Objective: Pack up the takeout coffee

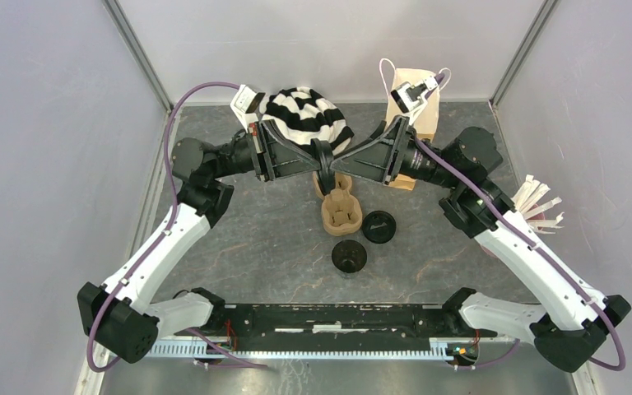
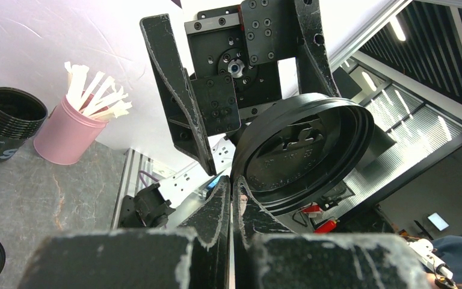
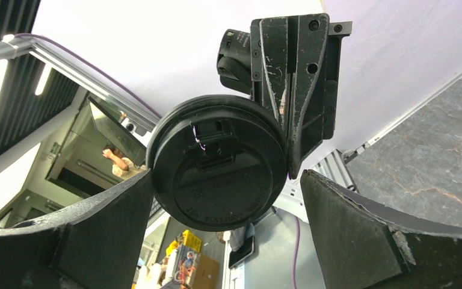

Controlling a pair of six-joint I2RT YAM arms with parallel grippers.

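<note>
Right now the lid [image 2: 304, 159] hangs in mid-air above the worktop [image 1: 239, 239]. The left gripper [image 2: 233, 189] is fully closed and pinches it by the rim. The right gripper [image 3: 227, 180] faces it with jaws spread wide on either side, holding nothing. This looks like a handover of the lid.

To do it well, the right gripper should close squarely across the lid, at 3 and 9 o'clock on its face, clear of the raised drinking tab but close beside the left fingers. The left should release only once that grip is firm, since a thin plastic rim may flex and pop free.

In the top view, a black cup [image 1: 378, 226] and a black lid [image 1: 350, 257] sit at 5 o'clock from the grippers. I cannot tell from above whether the cup is lidded. The cardboard carrier [image 1: 339, 210] lies directly beneath at 6 o'clock, so a dropped lid could land on it. The paper bag [image 1: 428, 127] stands at 1 o'clock behind the right arm, a striped cloth [image 1: 304, 111] at 11, and the pink cup [image 2: 66, 135] of sticks at 3.
</note>
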